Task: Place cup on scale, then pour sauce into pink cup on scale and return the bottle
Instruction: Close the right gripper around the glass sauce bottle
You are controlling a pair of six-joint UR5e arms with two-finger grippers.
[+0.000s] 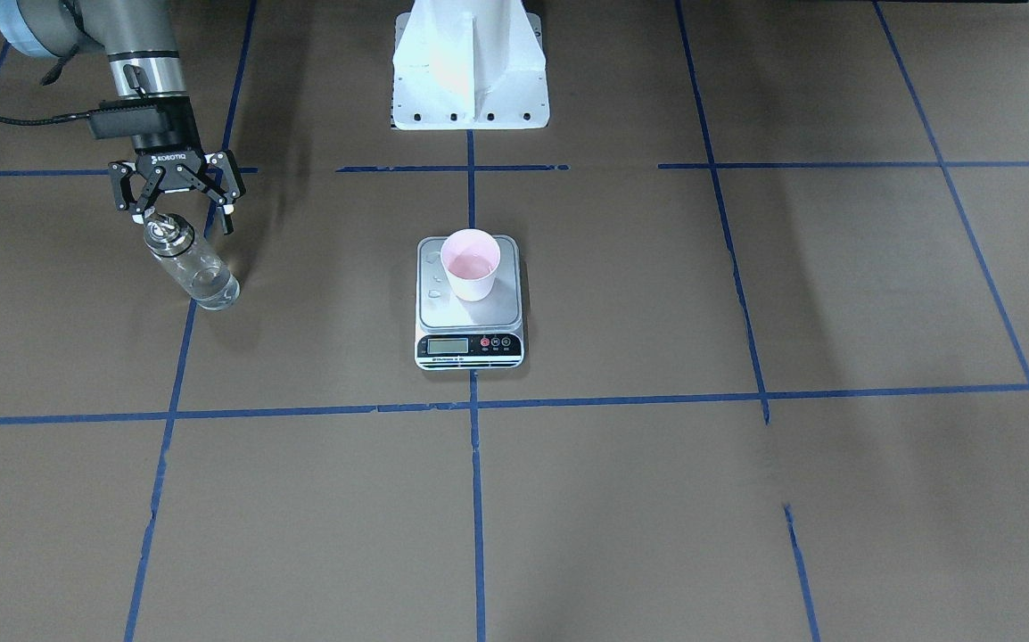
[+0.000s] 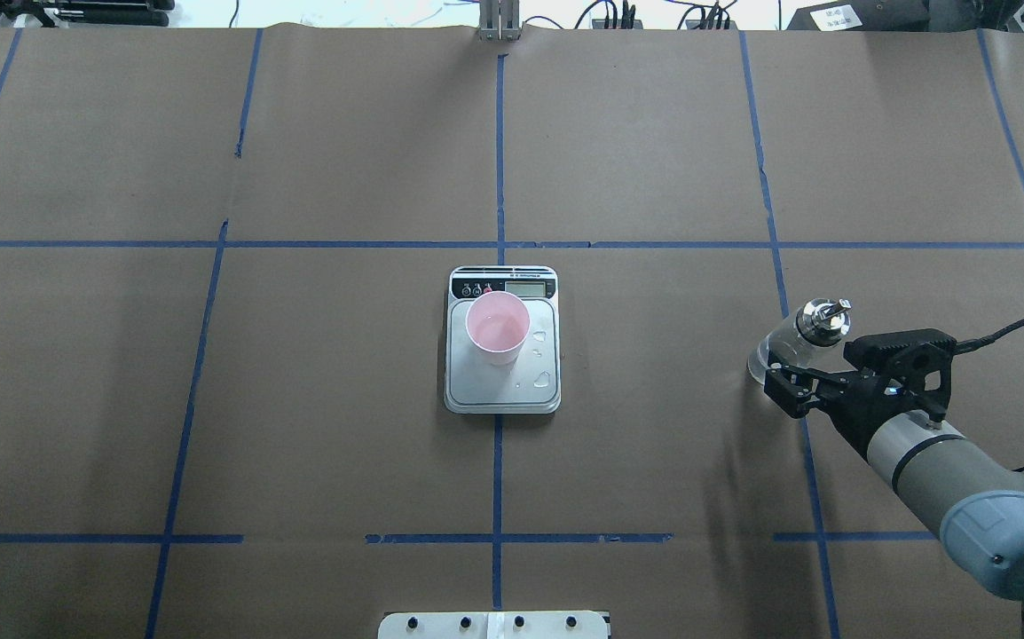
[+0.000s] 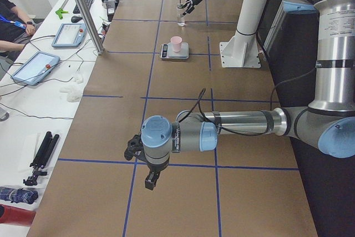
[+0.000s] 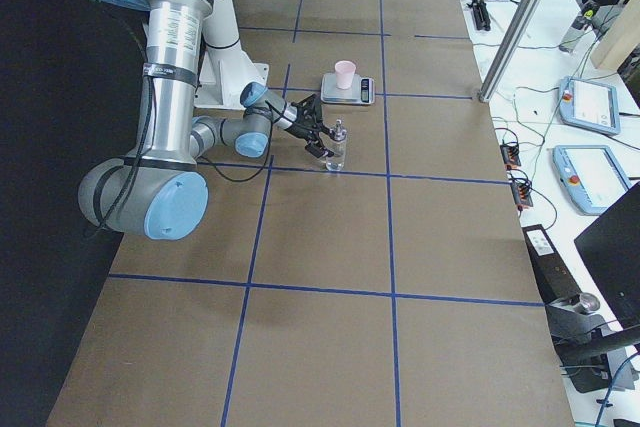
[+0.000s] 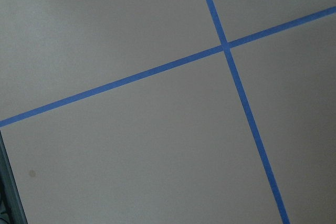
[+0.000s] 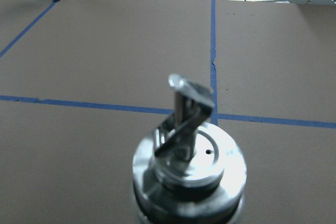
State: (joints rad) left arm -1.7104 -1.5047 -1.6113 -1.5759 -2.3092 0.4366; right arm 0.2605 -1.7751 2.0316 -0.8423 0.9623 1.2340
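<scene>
Straddling the bottle (image 1: 193, 272) at 3 o'clock of the scale (image 1: 501, 312) overhead, right gripper (image 1: 183, 223) is spread, released; cup (image 1: 470, 265) sits on scale; left gripper (image 3: 148, 180): empty, but whether open or closed, cannot tell.

Brown table (image 2: 343, 399) gridded with blue tape (image 2: 500, 160); white side bench (image 3: 33, 98) holds tablets (image 3: 34, 66).

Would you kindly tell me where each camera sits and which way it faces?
Front-facing: across the table, facing the robot; right arm, right end effector by the bottle.
Overhead: above the table, looking down; right arm.
Exterior left: table's left end; left arm near, right far.
Exterior right: opposite end; right arm near.
Left wrist: faces taped table; no body.
Right wrist: above bottle's spout; no fingers.
Shared: front-facing and overhead both show the cup on the scale.
</scene>
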